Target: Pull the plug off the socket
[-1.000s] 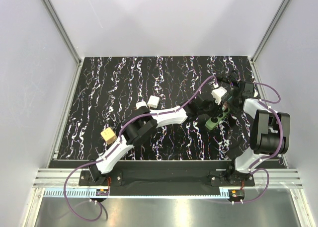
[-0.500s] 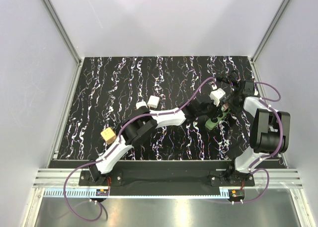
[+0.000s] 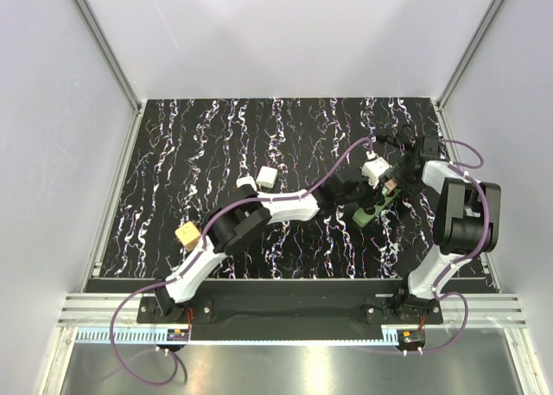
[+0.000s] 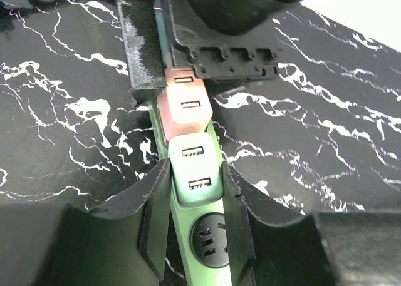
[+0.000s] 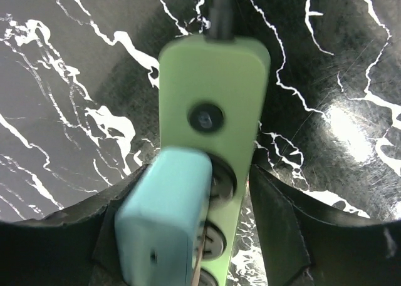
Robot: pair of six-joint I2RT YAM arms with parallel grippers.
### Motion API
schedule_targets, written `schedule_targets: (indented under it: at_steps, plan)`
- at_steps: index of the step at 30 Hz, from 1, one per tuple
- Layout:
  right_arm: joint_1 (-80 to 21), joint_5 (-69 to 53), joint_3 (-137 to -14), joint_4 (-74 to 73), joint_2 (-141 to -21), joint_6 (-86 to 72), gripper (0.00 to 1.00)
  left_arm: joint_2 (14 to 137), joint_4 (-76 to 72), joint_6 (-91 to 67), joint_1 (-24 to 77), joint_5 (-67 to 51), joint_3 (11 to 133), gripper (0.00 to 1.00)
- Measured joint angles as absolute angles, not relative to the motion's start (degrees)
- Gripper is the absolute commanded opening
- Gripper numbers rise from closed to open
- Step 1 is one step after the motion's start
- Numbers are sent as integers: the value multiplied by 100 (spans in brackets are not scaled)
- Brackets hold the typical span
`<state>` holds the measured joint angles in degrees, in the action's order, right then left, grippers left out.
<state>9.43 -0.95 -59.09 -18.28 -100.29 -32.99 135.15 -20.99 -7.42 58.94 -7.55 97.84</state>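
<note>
Toward the left of the black marbled table [image 3: 216,136] lay a yellow block [image 3: 187,234] and, further in, a pair of white cubes [image 3: 266,177], all where they had been a second before. The left arm's elbow had slid slightly leftward. The left gripper [image 4: 195,171] stayed clenched on the plug, its fingers [image 4: 153,217] pressed against both sides of the block. The socket lay flat on the table right of centre, slanting up toward the right, and had been drawn slightly left of its earlier spot. The plug [image 5: 164,220], a pale block, still sat in the socket near the cord end. The right gripper [image 5: 197,173] straddled plug and socket with a finger on each side, and whether it pinched either could not be told. The right arm's elbow had shifted a little away from its base.
</note>
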Motion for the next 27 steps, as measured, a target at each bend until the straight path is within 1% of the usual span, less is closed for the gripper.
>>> schedule_targets:
  at_steps: [4, 8, 9, 10, 12, 13, 16, 20, 23, 27]
  plan:
    - [930, -58, -6112, -2108, -10145, -3164, 69, 13408, -2060, -598, 5892, -858, 9647, 0]
    - [886, 84, -6311, -2471, -10254, -3035, 63, 13334, -2067, -556, 5894, -947, 9539, 0]
    - [871, 126, -6344, -2552, -10272, -3013, 60, 13316, -2071, -554, 5894, -972, 9511, 0]
    - [849, 180, -6366, -2609, -10285, -2989, 52, 13305, -2071, -552, 5894, -991, 9500, 0]
    - [812, 285, -6392, -2692, -10298, -3002, 43, 13292, -2064, -543, 5896, -1033, 9480, 0]
    - [794, 329, -6423, -2742, -10304, -3041, 33, 13279, -2073, -543, 5900, -1037, 9456, 0]
    - [727, 451, -6484, -2891, -10313, -3065, 27, 13229, -2088, -526, 5916, -1041, 9389, 0]
    - [672, 530, -6534, -3009, -10346, -3048, 25, 13148, -2108, -519, 5918, -1046, 9271, 0]
    - [613, 602, -6571, -3057, -10407, -3039, 16, 13124, -2110, -521, 5918, -1048, 9220, 0]
    - [582, 661, -6619, -3116, -10444, -3024, 0, 13117, -2099, -521, 5918, -1048, 9220, 0]
